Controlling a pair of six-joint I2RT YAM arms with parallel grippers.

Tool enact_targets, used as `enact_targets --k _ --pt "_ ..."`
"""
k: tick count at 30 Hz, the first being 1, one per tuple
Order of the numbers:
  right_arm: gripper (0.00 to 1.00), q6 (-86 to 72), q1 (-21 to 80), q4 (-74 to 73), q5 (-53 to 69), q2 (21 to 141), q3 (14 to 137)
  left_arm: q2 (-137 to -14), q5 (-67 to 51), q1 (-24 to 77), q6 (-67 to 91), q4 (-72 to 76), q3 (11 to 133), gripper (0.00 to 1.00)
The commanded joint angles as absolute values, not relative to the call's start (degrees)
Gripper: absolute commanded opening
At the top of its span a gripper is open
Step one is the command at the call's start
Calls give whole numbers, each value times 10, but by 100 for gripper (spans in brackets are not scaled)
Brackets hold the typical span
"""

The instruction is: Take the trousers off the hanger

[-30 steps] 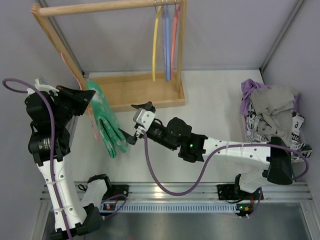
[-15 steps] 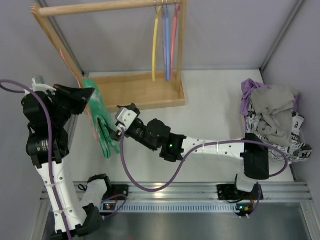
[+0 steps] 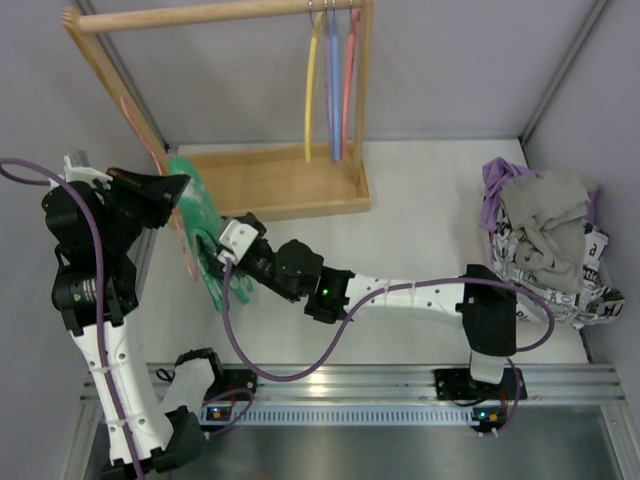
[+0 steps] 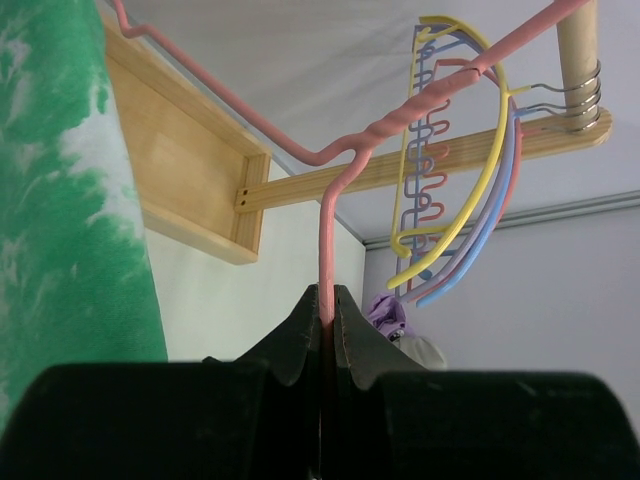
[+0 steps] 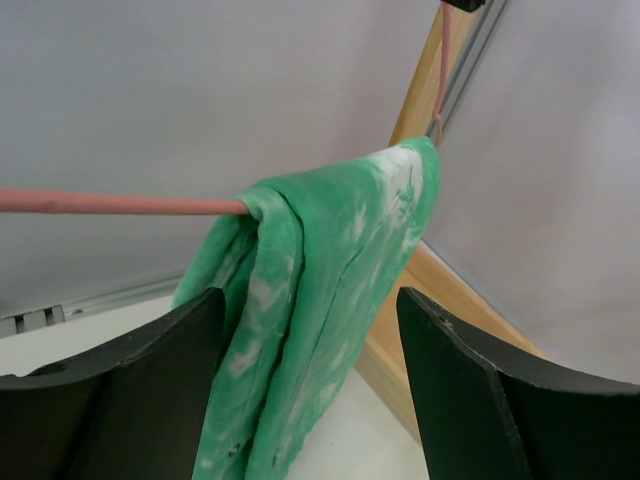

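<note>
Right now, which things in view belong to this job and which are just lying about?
In the job: trousers, draped over the hanger; left gripper, shut on that hanger; right gripper, open, at the trousers.
Lying about: wooden rack; yellow, blue and red hangers on it; clothes heap at the right.

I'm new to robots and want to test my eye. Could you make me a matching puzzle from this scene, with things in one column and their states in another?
1. trousers
2. hanger
3. right gripper
4. clothes pile

A. clamped in the shut left gripper
B. open, one finger on each side of the cloth
C. draped over a thin bar
D. heaped at the far right

Pairs: 1-C, 2-A, 3-B, 4-D
</note>
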State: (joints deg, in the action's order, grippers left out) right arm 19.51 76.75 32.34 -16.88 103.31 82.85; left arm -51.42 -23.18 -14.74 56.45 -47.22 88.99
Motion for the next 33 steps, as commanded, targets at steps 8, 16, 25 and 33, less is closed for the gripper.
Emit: enact_targets --k 8,16,25,33 --pt "60 208 763 378 -183 1082 888 -505 -252 -148 580 -377 928 0" --pt "55 217 750 383 -185 1078 874 -507 -256 -148 577 -377 932 0" --pt "70 222 738 383 -163 1034 823 -516 -254 -148 570 -377 930 0" --pt "71 214 737 374 -165 1029 824 -519 -258 -148 570 -370 929 0"
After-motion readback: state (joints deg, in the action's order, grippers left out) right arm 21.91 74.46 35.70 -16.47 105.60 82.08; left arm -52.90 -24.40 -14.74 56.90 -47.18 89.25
